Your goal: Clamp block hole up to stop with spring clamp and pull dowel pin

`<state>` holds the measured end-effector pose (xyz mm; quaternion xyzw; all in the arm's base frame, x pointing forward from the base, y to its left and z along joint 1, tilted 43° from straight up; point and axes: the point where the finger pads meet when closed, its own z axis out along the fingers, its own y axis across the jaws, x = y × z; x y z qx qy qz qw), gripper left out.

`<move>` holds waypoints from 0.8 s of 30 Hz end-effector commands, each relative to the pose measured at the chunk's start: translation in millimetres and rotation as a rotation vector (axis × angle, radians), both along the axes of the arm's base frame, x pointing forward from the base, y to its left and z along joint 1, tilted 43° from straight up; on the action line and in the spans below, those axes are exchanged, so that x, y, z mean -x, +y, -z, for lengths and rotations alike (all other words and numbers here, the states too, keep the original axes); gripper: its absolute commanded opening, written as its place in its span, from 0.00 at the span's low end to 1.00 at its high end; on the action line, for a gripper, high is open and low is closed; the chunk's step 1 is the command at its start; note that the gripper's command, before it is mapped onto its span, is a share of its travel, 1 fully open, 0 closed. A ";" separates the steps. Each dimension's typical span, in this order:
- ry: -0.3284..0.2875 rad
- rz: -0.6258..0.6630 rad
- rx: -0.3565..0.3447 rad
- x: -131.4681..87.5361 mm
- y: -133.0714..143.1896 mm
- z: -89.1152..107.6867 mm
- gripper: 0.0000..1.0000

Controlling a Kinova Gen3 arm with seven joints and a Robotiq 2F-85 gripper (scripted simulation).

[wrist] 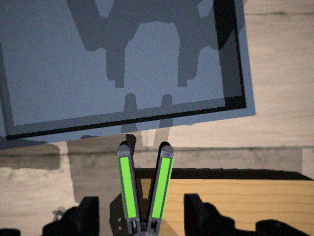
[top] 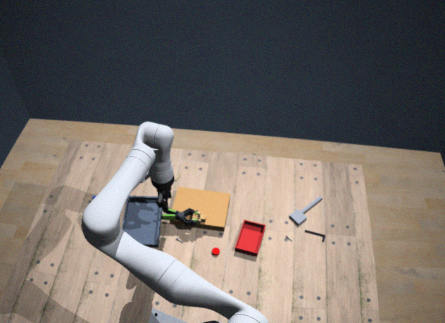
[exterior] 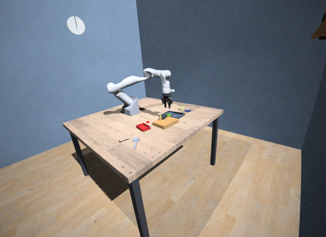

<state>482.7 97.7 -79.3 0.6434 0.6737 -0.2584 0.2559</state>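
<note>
My gripper is part open and empty, pointing down above the handle end of the spring clamp. The spring clamp has black jaws and green handles. It lies over the edge of the orange bench board, handles towards the dark tray. Its jaws are around small wooden pieces at the board's edge; block, stop and any gap between them are too small to tell apart. A thin yellowish stick lies on the table behind the board. I cannot tell if a pin stands in the block.
A dark blue-grey tray is beside the clamp handles. A red tray, a red disc, a grey mallet, a black hex key and small screws lie around. Pale and blue objects are beyond the dark tray.
</note>
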 end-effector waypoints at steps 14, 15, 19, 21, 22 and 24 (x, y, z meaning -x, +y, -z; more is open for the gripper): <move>0.003 -0.006 -0.001 -0.5 0.8 -1.1 0.54; 0.004 -0.007 -0.001 -0.5 0.7 -1.2 0.54; 0.009 -0.013 -0.001 -0.7 0.5 -1.6 0.54; 0.010 -0.014 -0.001 -0.7 0.4 -1.8 0.54; 0.010 -0.014 -0.001 -0.7 0.4 -1.8 0.54; 0.014 -0.019 -0.001 -0.8 0.1 -2.1 0.54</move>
